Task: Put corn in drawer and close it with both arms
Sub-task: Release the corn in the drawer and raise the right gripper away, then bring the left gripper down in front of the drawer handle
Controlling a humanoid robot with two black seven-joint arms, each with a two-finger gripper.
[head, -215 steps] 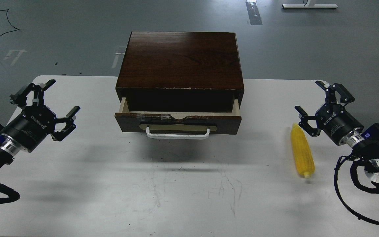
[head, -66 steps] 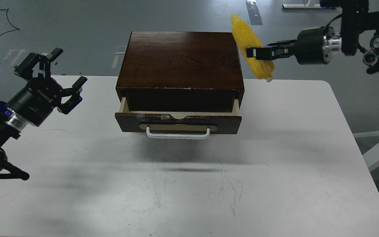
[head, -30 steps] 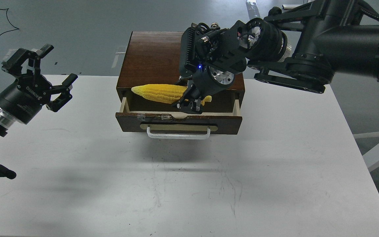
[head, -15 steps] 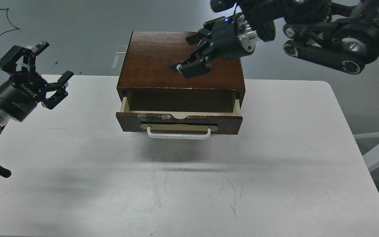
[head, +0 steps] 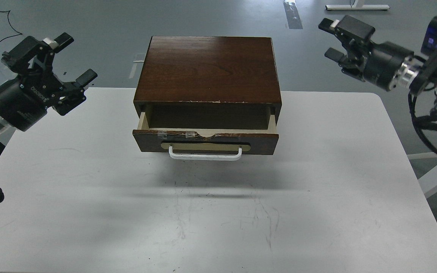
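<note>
corn out of sight, likely inside the half-open drawer (head: pixel 205 141); left gripper (head: pixel 57 62) and right gripper (head: pixel 336 38) both spread wide, empty, flanking it well apart; next, both press drawer front shut.

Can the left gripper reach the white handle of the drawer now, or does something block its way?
Probably yes. The left gripper hangs open, up and to the left of the drawer, and only bare table lies between it and the white handle.

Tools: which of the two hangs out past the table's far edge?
The right tool, over the grey floor beyond the table; the left tool straddles that edge.
</note>
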